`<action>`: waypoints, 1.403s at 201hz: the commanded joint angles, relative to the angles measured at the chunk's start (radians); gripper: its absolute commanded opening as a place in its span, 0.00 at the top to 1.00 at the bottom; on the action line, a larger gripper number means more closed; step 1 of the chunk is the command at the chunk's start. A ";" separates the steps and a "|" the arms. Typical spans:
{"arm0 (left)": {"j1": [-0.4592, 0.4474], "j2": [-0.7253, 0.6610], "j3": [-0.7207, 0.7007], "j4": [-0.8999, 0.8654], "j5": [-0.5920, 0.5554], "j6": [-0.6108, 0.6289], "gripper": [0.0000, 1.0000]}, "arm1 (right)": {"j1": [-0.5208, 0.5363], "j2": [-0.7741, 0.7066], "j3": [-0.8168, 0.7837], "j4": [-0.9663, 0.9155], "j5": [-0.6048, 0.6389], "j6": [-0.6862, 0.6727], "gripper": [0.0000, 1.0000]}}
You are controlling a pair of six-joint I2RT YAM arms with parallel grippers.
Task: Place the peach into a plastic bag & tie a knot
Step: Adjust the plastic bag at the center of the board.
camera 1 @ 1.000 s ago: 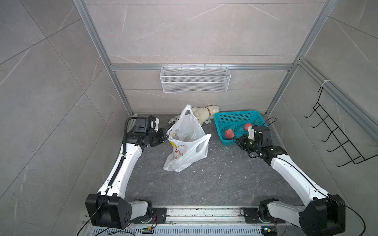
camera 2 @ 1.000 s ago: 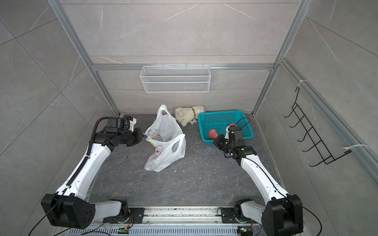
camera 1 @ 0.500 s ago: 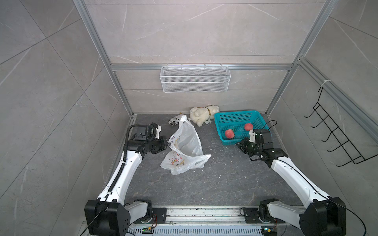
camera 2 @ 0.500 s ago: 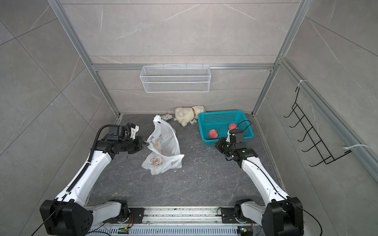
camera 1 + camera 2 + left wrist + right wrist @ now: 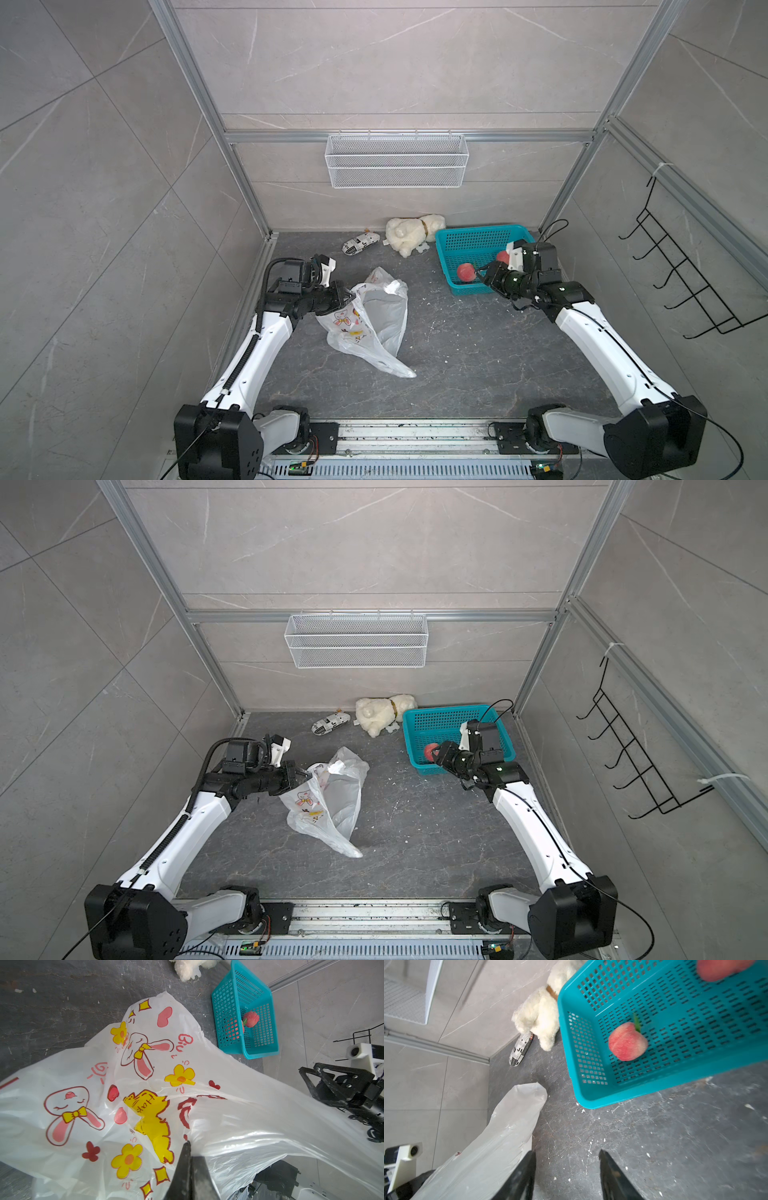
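Grey-tiled walls w/ alu frame round a dark stone table; white wire shelf on back wall, black hook rack on right wall. Left of table centre: plastic bag, thin white film w/ rabbit, yellow-flower & heart prints, slumped on the surface, one tail trailing toward front edge. Held up at its rim nearest the left edge by left gripper; in left wrist view fingers pressed together on the film, no gap between. Bag mouth gaping up & toward the right side. Back right corner: teal basket w/ peach lying inside near its front left corner, green leaf on top; 2nd peach further back, partly hidden behind the right wrist. Right gripper hovering at basket's front rim, near the peach; in right wrist view fingers clearly apart, only bare table between, peach well ahead of the tips, not touched. Back edge, about mid: cream plush toy on its side, just beside basket's left wall. Just left of it, small black-&-white packet, lying flat, apart from the bag.
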 commanded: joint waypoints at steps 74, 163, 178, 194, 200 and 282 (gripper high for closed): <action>-0.102 0.062 0.137 0.063 0.048 -0.150 1.00 | 0.492 0.007 -0.322 0.579 -0.171 0.040 0.26; -0.131 0.101 0.249 0.103 0.042 -0.286 1.00 | 0.462 -0.086 -0.665 0.974 0.108 0.189 0.06; -0.152 0.114 0.273 0.107 0.046 -0.295 1.00 | 0.461 -0.017 -0.656 1.023 0.075 0.201 0.06; -0.183 0.130 0.299 0.106 0.055 -0.304 1.00 | 0.461 0.057 -0.647 1.092 0.068 0.215 0.07; -0.195 0.134 0.307 0.106 0.055 -0.307 1.00 | 0.461 0.091 -0.645 1.146 0.059 0.224 0.08; -0.178 0.122 0.361 0.097 0.090 -0.328 1.00 | 0.307 0.126 -0.466 0.895 0.004 0.222 0.98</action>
